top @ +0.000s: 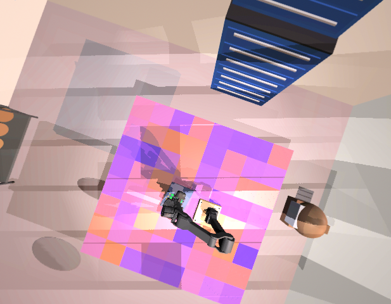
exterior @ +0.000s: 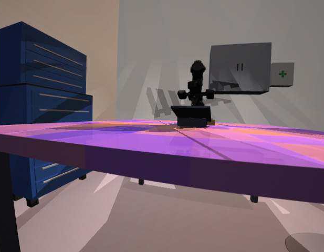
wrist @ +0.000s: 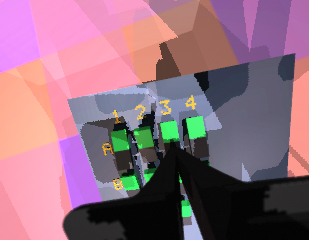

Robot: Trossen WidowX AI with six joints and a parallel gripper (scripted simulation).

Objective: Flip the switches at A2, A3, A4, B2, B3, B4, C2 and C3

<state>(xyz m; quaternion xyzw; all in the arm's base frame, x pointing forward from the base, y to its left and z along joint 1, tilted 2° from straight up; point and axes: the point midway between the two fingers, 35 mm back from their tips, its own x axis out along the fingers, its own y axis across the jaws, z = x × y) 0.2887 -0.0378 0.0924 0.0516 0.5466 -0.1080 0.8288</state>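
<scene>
The switch panel (top: 175, 187) (exterior: 191, 111) (wrist: 266, 110) stands tilted on the table, with yellow printed letters and numbers. In the wrist view, A1 (wrist: 120, 140), A2 (wrist: 144, 137), A3 (wrist: 169, 131) and A4 (wrist: 196, 127) show green far halves and dark near halves. B1 (wrist: 129, 182) and part of B2 (wrist: 149, 175) show beside the fingers. My gripper (wrist: 174, 152) is shut and empty. Its tips appear over the near edge of A3; contact cannot be told. The fingers hide most of rows B and C. Which ends are raised is unclear.
The arm's base stands on a pale plate (top: 199, 212) beside the panel. The arm's links reach over the patchwork table (top: 254, 163) (exterior: 156, 146) to the panel. A blue drawer cabinet (top: 260, 62) (exterior: 55, 70) stands beyond the table.
</scene>
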